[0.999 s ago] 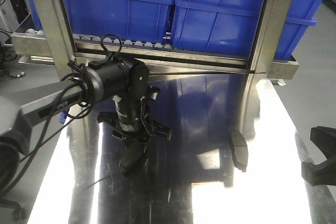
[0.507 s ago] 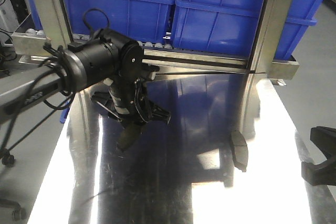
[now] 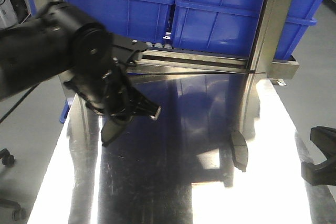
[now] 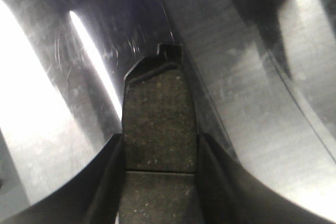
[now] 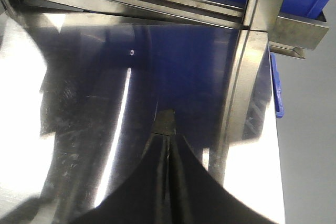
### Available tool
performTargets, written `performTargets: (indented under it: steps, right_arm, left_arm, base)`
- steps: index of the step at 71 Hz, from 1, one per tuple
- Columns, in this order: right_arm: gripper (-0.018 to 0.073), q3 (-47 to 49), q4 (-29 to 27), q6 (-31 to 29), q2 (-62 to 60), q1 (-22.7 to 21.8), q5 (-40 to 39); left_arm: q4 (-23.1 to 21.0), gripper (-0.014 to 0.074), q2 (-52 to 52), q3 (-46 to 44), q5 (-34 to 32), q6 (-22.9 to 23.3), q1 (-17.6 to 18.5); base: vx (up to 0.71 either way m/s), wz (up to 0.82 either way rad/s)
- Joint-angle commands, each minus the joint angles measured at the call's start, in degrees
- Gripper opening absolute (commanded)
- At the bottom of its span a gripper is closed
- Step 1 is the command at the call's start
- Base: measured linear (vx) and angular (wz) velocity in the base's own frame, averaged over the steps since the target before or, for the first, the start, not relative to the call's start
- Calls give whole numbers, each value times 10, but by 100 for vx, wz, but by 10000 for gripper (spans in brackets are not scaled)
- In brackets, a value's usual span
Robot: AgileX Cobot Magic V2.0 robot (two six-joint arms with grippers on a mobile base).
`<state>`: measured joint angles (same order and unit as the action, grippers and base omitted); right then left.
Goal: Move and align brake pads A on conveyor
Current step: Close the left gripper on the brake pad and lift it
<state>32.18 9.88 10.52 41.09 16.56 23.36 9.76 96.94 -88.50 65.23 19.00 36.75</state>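
My left gripper (image 3: 123, 114) is shut on a brake pad (image 3: 111, 132) and holds it above the shiny steel table (image 3: 173, 182). In the left wrist view the pad (image 4: 157, 124) shows its grey friction face and centre groove between the two fingers (image 4: 107, 182). A second brake pad (image 3: 239, 150) lies on the steel table at the right. My right gripper (image 3: 320, 163) is at the right edge, apart from that pad. In the right wrist view its jaws (image 5: 168, 137) are pressed together, with the lying pad (image 5: 167, 121) beyond the tips. The steel table is the conveyor.
A metal roller rack (image 3: 210, 59) with blue bins (image 3: 226, 14) stands at the back of the steel table. Two steel posts (image 3: 268, 30) rise by the rack. The grey floor (image 3: 31, 145) lies past the table's left edge.
My left arm has risen and swung left, closer to the camera, carrying the brake pad with it. The right gripper and the lying pad have not moved.
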Motion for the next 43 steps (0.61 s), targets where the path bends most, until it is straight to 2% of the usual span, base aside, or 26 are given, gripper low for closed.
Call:
performTargets:
  steps: [1,21,43]
  right_arm:
    - [-8,16,6,2,-1,-1,-41]
    - [-8,16,6,2,-1,-1,-41]
    - [-8,16,6,2,-1,-1,-41]
  left_arm:
    - [9,83,-86,44,-66,23,2]
    - [9,83,-243,209,-124,43,2]
    - [9,83,-380,357,-226,43,2]
  base:
    - [0,0]
    - [0,0]
    - [0,0]
